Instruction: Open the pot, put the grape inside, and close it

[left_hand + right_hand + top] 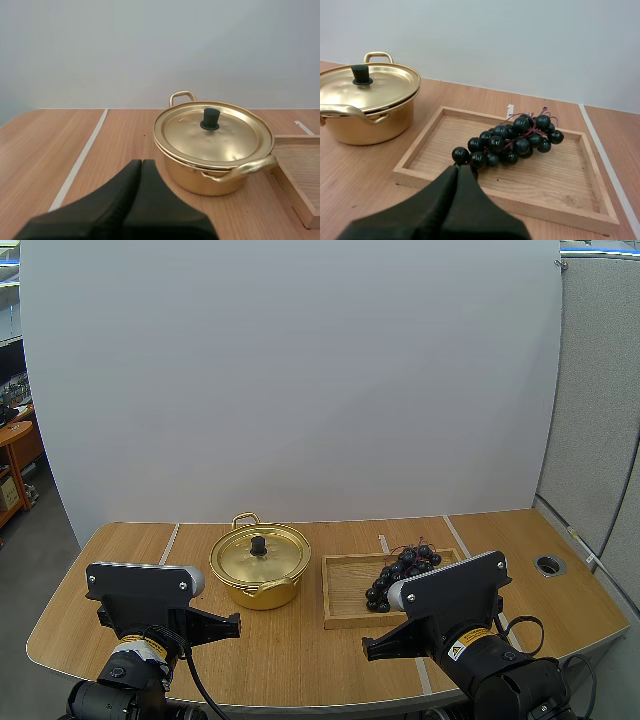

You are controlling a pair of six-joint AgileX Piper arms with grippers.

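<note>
Left pincer (141,166) and right pincer (459,171) both pressed together, empty; lid (225,137) still on.
Pot (215,172) sits ahead and a bit right of the left one, knob (210,119) upright, so the left arm's nearer for the lid, I'd say. Grape bunch (510,142) lies diagonally in the wooden tray (560,177), right in front of the right one.

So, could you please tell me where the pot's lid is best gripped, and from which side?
Probably the knob at the centre of the lid, coming straight down from above. It stands upright and narrow, while the lid is a shallow dome whose rim sits flush on the pot, leaving little else to pinch.
</note>
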